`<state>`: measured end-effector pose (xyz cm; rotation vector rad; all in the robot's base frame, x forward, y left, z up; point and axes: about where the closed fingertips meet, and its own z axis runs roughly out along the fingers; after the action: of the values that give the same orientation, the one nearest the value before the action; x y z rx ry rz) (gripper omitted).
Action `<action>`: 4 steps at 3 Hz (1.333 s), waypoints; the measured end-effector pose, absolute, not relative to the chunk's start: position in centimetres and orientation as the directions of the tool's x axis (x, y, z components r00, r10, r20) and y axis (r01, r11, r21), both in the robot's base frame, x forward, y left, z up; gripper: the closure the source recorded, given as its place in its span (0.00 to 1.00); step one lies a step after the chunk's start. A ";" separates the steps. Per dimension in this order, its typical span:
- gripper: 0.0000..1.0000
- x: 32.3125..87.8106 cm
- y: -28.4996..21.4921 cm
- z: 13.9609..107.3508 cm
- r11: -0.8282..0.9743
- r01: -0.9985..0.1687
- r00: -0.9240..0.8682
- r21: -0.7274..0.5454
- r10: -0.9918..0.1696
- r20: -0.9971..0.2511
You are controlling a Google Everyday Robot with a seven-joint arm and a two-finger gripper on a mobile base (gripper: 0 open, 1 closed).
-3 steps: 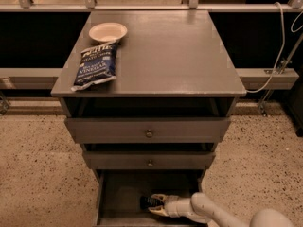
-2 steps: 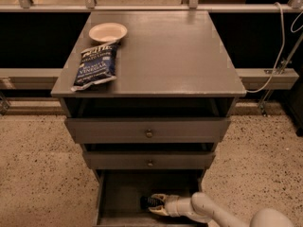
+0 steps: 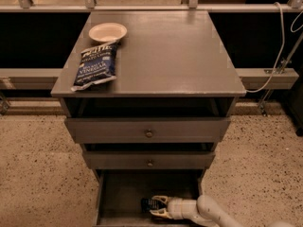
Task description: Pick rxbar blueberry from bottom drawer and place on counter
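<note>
In the drawer (image 3: 124, 193), the gripper (image 3: 159, 207) sits at the bar (image 3: 147, 204), jaws spread around its right end.

From where I'm standing, a speckled tan floor (image 3: 38, 174) is spreading around the grey-brown table (image 3: 170, 56). A pale ledge (image 3: 270, 77) is running past dark panels (image 3: 33, 41) behind, and a white cable (image 3: 278, 46) is hanging at the right. The end effector (image 3: 158, 207) is sitting low inside the bottom drawer (image 3: 123, 193).

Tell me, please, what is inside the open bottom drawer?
The bottom drawer holds the rxbar blueberry near its front, with the gripper reaching in from the right at the bar. The gripper covers the bar's right end and the floor beneath.
</note>
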<state>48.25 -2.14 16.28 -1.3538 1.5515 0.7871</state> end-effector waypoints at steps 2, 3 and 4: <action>1.00 43.9 -2.5 20.1 0.057 -0.940 0.272 -0.337 -0.472 -0.838; 1.00 43.3 -2.4 23.8 0.111 -0.920 0.278 -0.376 -0.493 -0.825; 1.00 43.1 -4.2 29.5 0.196 -0.902 0.231 -0.384 -0.531 -0.815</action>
<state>43.07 -4.25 29.50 -1.4667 1.4312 0.4502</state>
